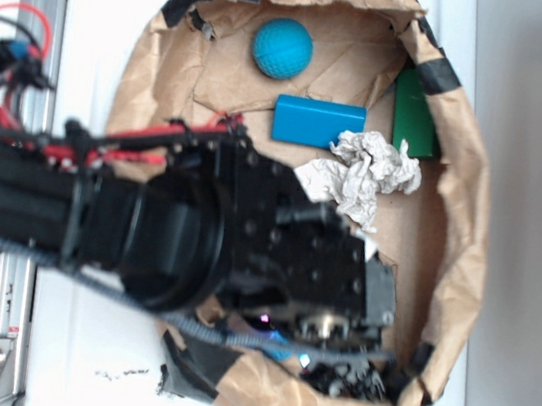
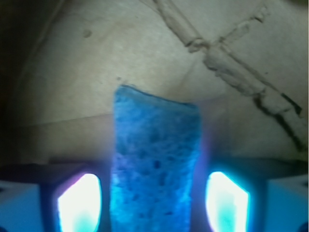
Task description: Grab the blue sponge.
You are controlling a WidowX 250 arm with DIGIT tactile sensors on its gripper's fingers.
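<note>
Your biggest landmark is the brown paper nest (image 1: 458, 199), a crumpled ring edged with black tape, lying on the white surface (image 1: 541, 150). The black arm (image 1: 147, 226) reaches in from the left and covers the lower half of that nest, so the exterior view hides whatever lies under it.

Toward the far side of the nest you can see the smooth blue block (image 1: 318, 123) lying flat, with the green block (image 1: 415, 117) just to its right against the paper wall. A wad of crumpled white paper (image 1: 366, 171) sits just in front of the blue block, at its right end. The teal ball (image 1: 282, 48) rests beyond the block, apart from it.

The pincer (image 2: 153, 193) shows best in your wrist view: its two fingers (image 2: 77, 203) stand at the bottom corners, glowing bright, one on each side of the blue sponge (image 2: 155, 164). The sponge, rough and porous, runs up the middle of that view between them, lying on the brown paper. A gap shows between each finger and the sponge's sides, so the pincer is spread apart around it and not yet pressing on it.
</note>
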